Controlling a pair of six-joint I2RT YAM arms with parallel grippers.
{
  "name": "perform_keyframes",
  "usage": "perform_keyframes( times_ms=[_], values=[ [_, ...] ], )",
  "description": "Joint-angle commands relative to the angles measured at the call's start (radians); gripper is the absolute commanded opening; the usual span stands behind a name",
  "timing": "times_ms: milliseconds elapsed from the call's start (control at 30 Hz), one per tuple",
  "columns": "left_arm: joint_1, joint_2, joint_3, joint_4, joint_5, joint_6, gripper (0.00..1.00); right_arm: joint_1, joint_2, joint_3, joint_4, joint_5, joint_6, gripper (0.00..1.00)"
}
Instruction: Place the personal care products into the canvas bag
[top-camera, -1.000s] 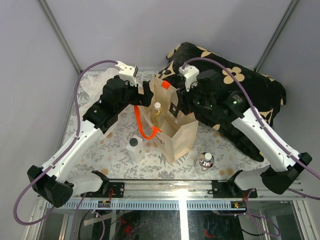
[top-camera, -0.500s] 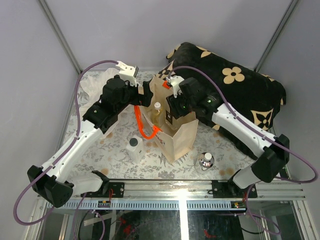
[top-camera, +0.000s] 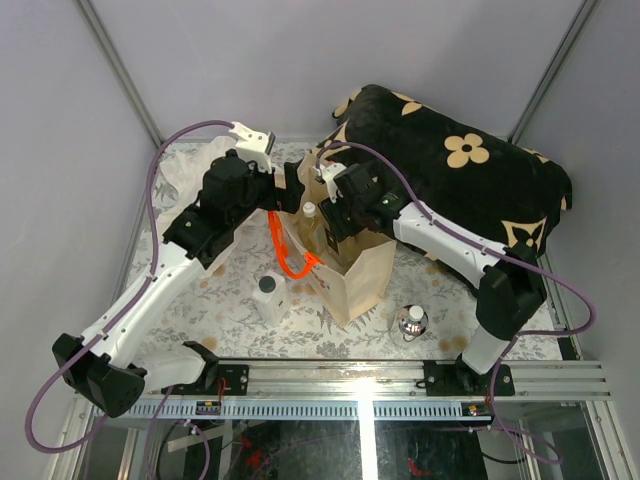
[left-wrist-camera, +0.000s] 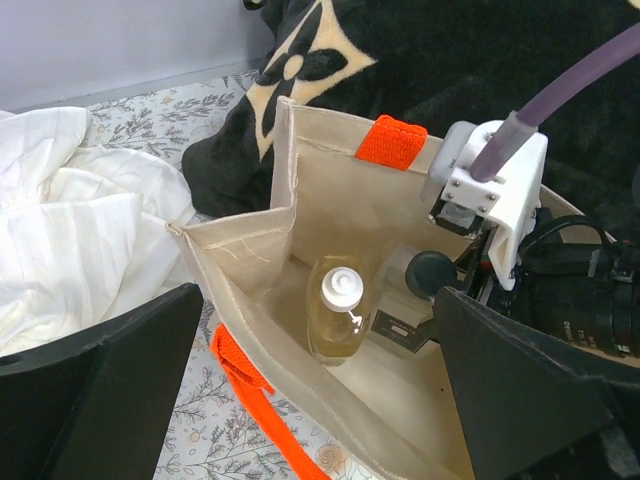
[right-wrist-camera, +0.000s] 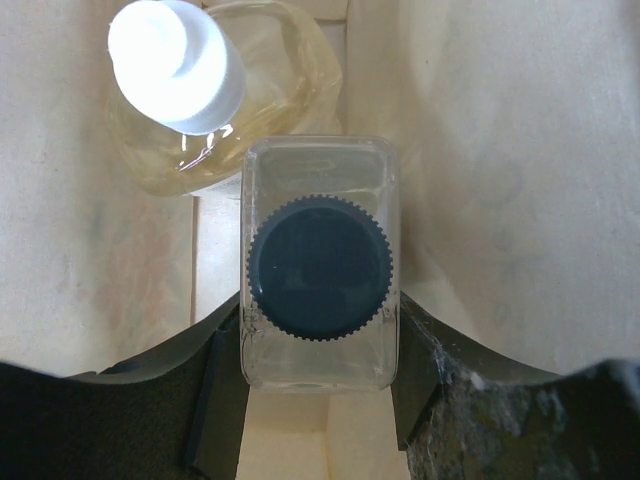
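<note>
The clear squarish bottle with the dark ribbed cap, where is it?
Right wrist view: the clear bottle is inside the beige canvas bag, held by the right gripper, beside the amber-liquid bottle with white cap.

Beige canvas bag (top-camera: 365, 275), orange handles (top-camera: 285, 255); black cushion (top-camera: 480, 190), cream flowers (top-camera: 466, 150); amber bottle (left-wrist-camera: 335, 325)

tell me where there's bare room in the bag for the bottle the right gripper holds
Bare floor shows beside the amber bottle, between it and the canvas bag's side wall, right where the right gripper holds the clear bottle. The amber bottle's corner is crowded, and the gripper itself fills the near end.
</note>
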Motion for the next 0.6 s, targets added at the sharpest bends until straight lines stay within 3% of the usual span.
perform_keyframes(
  times_ms=[0,267,567],
  values=[
    [-0.003,-0.023,0.008,0.015,-0.010,0.004,1.00,0.027,-0.068,0.060,0.133,0.081,-0.023,0.43],
    [-0.005,-0.086,-0.041,-0.150,-0.036,-0.050,1.00,0.031,-0.132,0.108,0.041,0.121,-0.045,0.87],
    [-0.011,-0.253,-0.122,-0.418,0.045,-0.245,1.00,0.031,-0.150,0.185,-0.048,0.189,-0.071,0.95]
  ],
)
